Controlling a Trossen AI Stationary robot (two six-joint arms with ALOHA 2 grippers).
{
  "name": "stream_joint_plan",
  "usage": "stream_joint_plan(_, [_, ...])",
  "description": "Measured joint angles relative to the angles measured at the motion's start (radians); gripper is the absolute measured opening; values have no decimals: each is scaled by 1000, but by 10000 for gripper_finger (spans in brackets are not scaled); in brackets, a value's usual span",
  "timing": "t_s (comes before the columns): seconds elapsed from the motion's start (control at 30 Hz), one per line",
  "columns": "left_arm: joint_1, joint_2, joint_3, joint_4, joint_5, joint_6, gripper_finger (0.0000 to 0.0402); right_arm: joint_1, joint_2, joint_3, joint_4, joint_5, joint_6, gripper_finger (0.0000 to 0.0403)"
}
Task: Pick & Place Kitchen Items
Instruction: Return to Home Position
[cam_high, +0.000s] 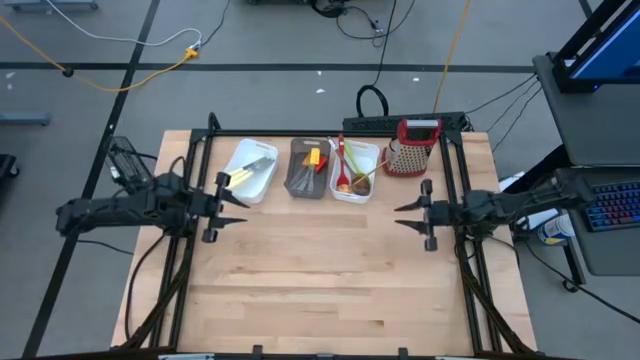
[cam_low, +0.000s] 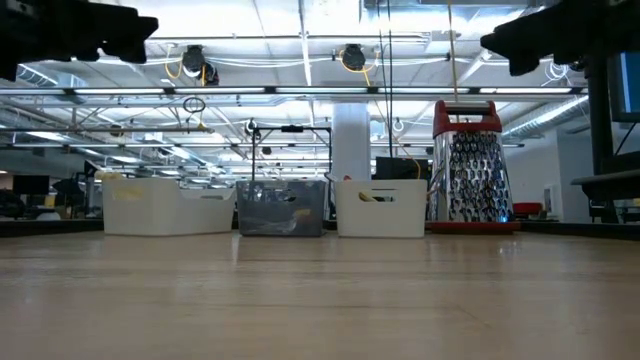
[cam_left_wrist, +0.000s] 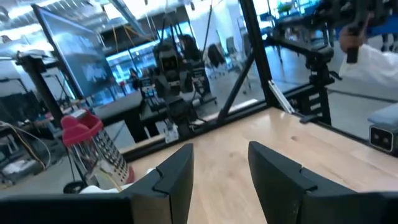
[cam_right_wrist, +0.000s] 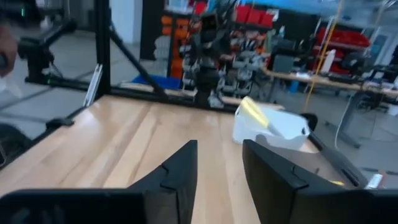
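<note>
Shows utensils (cam_high: 342, 170) lying in tubs (cam_high: 352, 197) at table (cam_high: 320, 290) far edge, with left gripper (cam_high: 238, 209) and right gripper (cam_high: 402, 215) at the sides, fingers apart, empty. Likely light, stiff, slick; best pinched mid-handle.

Wooden table (cam_high: 330, 280), row of tubs (cam_high: 298, 172), box grater (cam_high: 412, 152)

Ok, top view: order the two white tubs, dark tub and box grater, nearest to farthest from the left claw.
1. Left white tub, by the left claw.
2. Dark tub, middle.
3. Right white tub, right of middle.
4. Box grater, far right.
</note>
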Motion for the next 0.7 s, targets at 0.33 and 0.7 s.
stream_joint_plan(0.33, [0,-139,-90,16,-15,-84,159,0,-320,-153,-14,3,-1,114])
stream_joint_plan(0.7, [0,-179,-145,11,-36,-135,159,-1,-421,-168,-148,3,19,114])
